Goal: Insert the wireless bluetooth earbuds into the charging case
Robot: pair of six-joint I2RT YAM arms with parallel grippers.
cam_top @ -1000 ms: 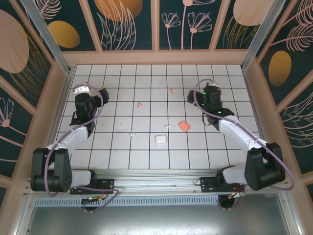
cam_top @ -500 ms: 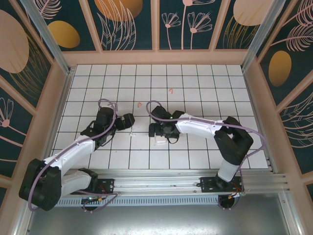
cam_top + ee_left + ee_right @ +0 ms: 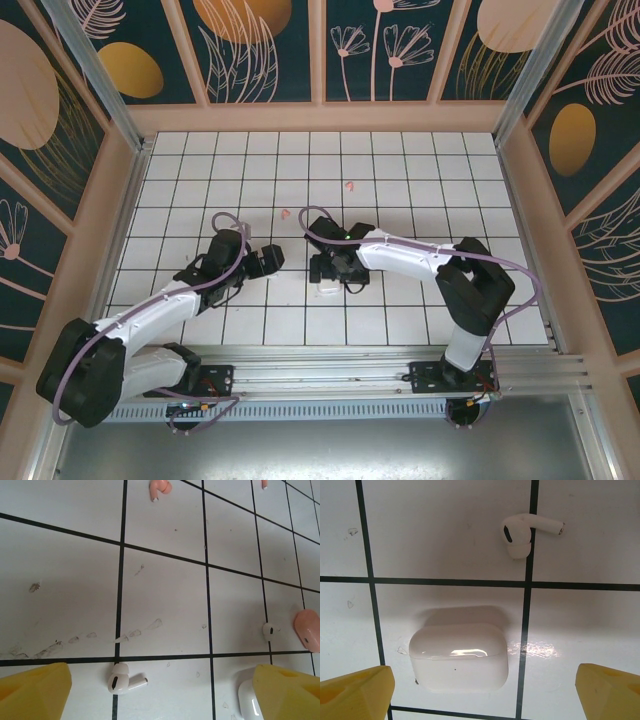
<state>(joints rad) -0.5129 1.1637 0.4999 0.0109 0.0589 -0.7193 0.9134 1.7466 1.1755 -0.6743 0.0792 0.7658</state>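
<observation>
Left wrist cam: left fingers (image 3: 32, 690) spread wide, nothing held btwn them. One white earbud (image 3: 122, 680) lies low in frame, just right of the left-hand yellow tip, stem pointing right, i.e. roughly along the tip-to-tip line. Mid right sits the other white earbud (image 3: 269, 630), just beside the pink case (image 3: 309, 630). A pink earbud (image 3: 160, 487) is at the top edge and a second pink earbud (image 3: 263, 484) at upper right, both well apart from the rest.

Right wrist cam: right fingers (image 3: 355, 692) also spread wide and empty, w/ the white case (image 3: 459, 655) centred btwn them, long axis left-right in frame, lid looks shut.

Top external: right arm over that case at centre frame, left arm just left of it.

Judgement: left arm is nearer the first white bud. W/ the stem in line w/ the tips, the wrist prob needs turning to pinch across it. Case prob has to be opened first.
</observation>
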